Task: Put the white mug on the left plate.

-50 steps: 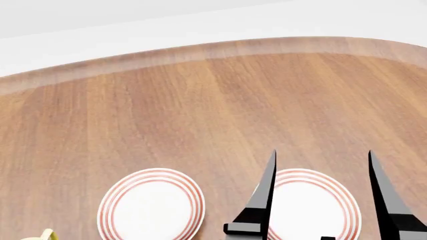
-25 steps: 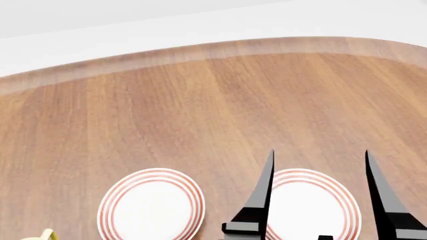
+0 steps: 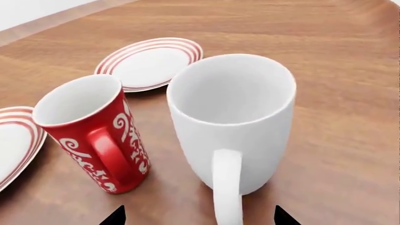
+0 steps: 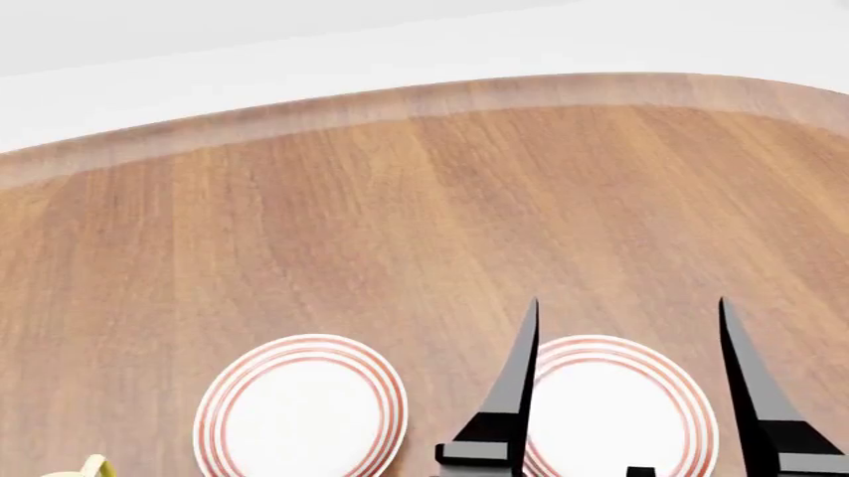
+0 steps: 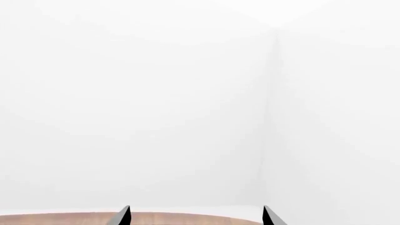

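Right gripper (image 4: 626,323) fingers slightly farther left.

A wooden table (image 4: 398,199) with a curved far edge filled most of the head view, a pale wall behind it. Two red-ringed white plates lay near the bottom edge: the left plate (image 4: 300,412) sat bare, and the right plate (image 4: 613,409) was partly covered by the right gripper (image 4: 626,308), whose two black fingers stood wide apart, pointing away over it. A yellow scrap (image 4: 90,467) showed at the bottom left corner, too cut off to identify.
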{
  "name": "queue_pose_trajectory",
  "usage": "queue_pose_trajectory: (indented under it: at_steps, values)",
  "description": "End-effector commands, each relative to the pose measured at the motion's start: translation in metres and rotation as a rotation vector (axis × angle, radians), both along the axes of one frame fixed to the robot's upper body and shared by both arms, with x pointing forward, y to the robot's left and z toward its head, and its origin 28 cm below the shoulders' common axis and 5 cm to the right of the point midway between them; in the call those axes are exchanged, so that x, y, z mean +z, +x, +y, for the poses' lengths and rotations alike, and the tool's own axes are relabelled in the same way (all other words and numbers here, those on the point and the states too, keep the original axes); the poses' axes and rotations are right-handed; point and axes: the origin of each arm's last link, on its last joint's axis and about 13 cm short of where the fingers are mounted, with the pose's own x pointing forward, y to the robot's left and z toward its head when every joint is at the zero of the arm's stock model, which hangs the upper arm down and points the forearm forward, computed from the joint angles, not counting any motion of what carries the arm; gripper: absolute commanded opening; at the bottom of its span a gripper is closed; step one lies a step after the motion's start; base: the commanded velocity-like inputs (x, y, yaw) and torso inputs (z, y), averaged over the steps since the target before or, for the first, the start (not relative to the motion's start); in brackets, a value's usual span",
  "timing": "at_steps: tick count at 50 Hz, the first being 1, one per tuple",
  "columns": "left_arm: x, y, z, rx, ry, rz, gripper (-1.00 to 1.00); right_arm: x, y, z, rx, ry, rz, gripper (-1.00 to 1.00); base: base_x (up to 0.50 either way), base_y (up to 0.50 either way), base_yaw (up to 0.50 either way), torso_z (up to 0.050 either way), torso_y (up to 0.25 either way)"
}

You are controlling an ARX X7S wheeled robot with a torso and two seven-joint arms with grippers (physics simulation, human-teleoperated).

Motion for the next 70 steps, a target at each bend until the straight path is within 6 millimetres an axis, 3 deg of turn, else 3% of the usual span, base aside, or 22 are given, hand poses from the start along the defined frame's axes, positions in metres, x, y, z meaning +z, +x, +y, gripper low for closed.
queue_pose_trajectory:
  at_steps: [1, 20, 37, 58, 59, 70]
  values:
    - [-0.001, 0.000, -0.007, -0.015, 0.007, 0.000, 1.00, 0.000, 0.000, 0.001, 0.003, -0.001, 0.001, 1.00, 0.00, 0.00, 0.00, 0.000, 0.000]
    - [-0.005, 0.005, -0.011, -0.024, 0.019, 0.002, 1.00, 0.000, 0.001, 0.001, 0.006, -0.001, 0.004, 1.00, 0.00, 0.00, 0.00, 0.000, 0.000]
    - [-0.022, 0.011, -0.014, -0.024, 0.041, 0.020, 1.00, -0.002, 0.002, 0.001, 0.007, 0.002, 0.009, 1.00, 0.00, 0.00, 0.00, 0.000, 0.000]
    - [-0.022, 0.011, -0.019, -0.034, 0.036, 0.022, 1.00, -0.002, 0.002, 0.001, 0.004, 0.000, 0.013, 1.00, 0.00, 0.00, 0.00, 0.000, 0.000]
    - [-0.020, 0.010, -0.019, -0.032, 0.029, 0.017, -1.00, -0.002, 0.002, 0.001, 0.005, 0.000, 0.013, 1.00, 0.00, 0.00, 0.00, 0.000, 0.000]
    - [-0.017, 0.011, -0.018, -0.031, 0.025, 0.008, -1.00, -0.002, 0.002, 0.001, 0.003, 0.000, 0.013, 1.00, 0.00, 0.00, 0.00, 0.000, 0.000]
